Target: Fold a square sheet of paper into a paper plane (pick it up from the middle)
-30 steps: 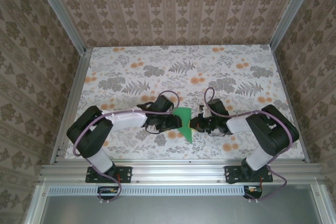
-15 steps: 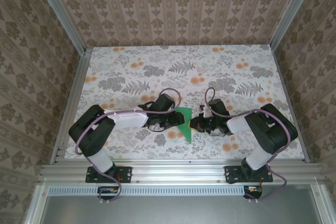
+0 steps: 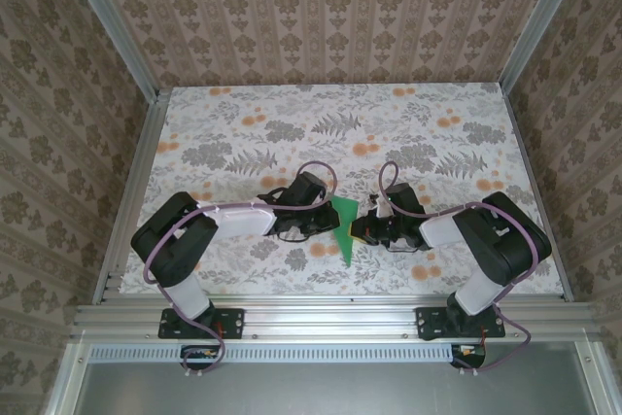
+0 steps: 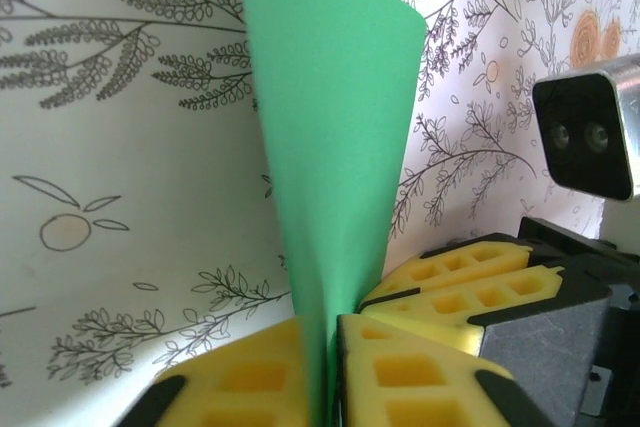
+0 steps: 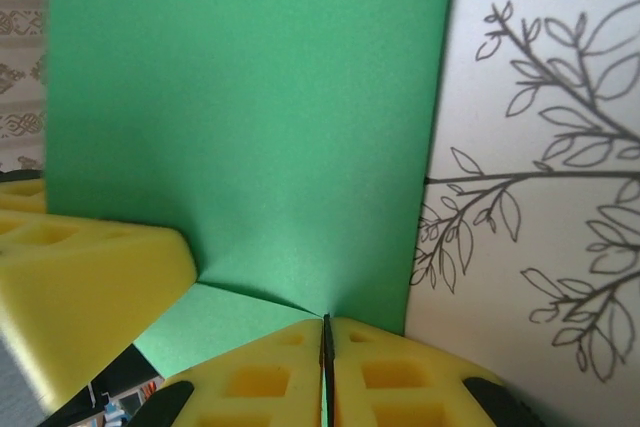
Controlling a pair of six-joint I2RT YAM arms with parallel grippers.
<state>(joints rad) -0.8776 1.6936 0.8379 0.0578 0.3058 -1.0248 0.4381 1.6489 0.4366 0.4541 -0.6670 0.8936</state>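
Left end effector [image 4: 322,352] pinches the green paper [image 4: 335,127] upright.

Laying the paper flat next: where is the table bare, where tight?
Bare: the far half of the table, between the side rails, from the back wall to the arms. Tight: near centre, where left gripper and right gripper pinch the paper.

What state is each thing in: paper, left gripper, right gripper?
green paper: creased, folded narrow, pinched between both grippers.
left gripper: shut on the green paper, which passes between its yellow fingers.
right gripper: shut on the green paper at its lower edge.
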